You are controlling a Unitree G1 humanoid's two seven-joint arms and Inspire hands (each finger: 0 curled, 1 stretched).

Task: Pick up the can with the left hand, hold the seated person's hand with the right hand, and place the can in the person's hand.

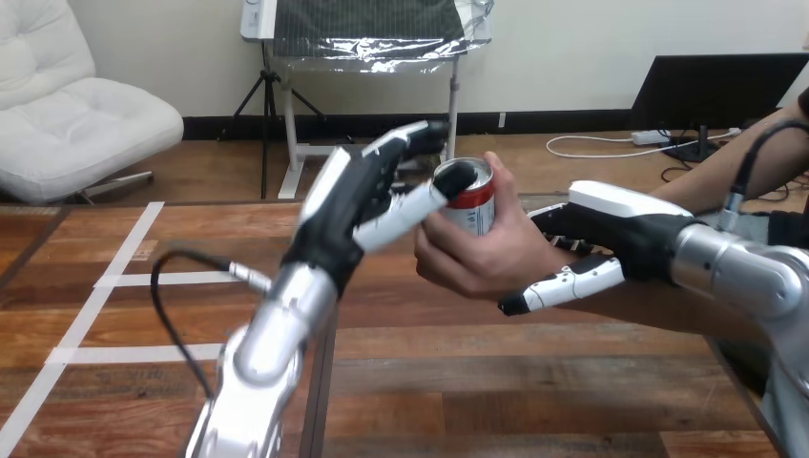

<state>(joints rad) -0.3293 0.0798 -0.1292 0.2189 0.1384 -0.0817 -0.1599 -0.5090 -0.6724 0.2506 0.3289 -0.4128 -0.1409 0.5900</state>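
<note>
Person's hand [477, 260] holding can [474, 202], left hand [348, 205] fingers [405, 139] straight, right hand's [620, 234] hold unclear

head camera looks forward and down across the table [534, 382]. close range: left arm [272, 343] enters at 7 o'clock, right arm [744, 272] at 4.

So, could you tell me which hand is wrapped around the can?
The person's hand: its fingers curl round the can. The left hand is open beside the can, its thumb in front of the can's top; the right hand lies at the person's wrist.
</note>
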